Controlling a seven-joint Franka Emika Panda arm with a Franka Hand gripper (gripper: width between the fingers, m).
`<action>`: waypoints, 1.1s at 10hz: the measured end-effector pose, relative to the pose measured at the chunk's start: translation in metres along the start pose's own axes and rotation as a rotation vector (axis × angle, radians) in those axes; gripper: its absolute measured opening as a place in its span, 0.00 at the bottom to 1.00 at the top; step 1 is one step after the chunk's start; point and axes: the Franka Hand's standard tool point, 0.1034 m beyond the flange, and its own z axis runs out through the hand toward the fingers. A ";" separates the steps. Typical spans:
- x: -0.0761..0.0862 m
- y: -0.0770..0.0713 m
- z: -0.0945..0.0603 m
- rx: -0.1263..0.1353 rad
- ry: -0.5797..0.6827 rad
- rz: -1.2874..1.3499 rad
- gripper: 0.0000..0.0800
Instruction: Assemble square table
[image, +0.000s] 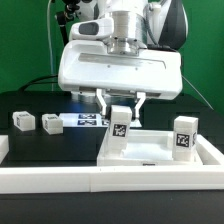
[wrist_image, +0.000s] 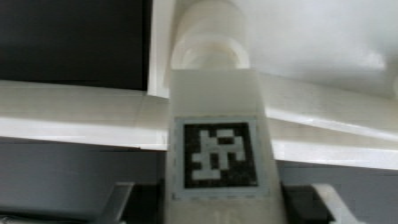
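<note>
**A:** White plastic on a black tabletop (image: 25, 100), this is all I see. What lies at the exterior view's left?

**B:** Two small leg blocks. The first leg block (image: 22, 120) is near the tabletop's left edge. The second leg block (image: 50, 123) is just beside it, and they do not touch. Both lie on the bare tabletop.

**A:** And after them?

**B:** The marker board (image: 85, 121) lies flat, more toward the middle. Then the pincer (image: 122, 106) hangs from above. Its jaws stand one on each side of a third leg (image: 120, 128) and pinch it near its upper end. This leg is upright, and its tag faces the exterior camera.

**A:** Where is the square slab?

**B:** The square slab (image: 140, 152) lies flat near the tabletop's front edge, under the pincer and toward the exterior view's right. The held leg is over the slab's left part. I cannot tell if its lower end touches the slab.

**A:** Does the wrist view help?

**B:** A little. There the held leg (wrist_image: 214, 90) runs away from the camera with its tag toward the lens. The barrier rail crosses behind it as a pale band. The picture is blurred, so the contact is not clear.

**A:** And at the right?

**B:** A fourth leg (image: 183, 135) stands upright at the slab's right side, with its tag to the front. The barrier rail (image: 110, 180) runs along the tabletop's front edge.
</note>
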 end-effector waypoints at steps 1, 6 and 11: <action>-0.003 -0.001 0.002 -0.001 0.000 -0.002 0.36; -0.003 -0.001 0.002 0.002 -0.010 -0.001 0.36; -0.006 -0.001 0.004 0.005 -0.028 -0.002 0.80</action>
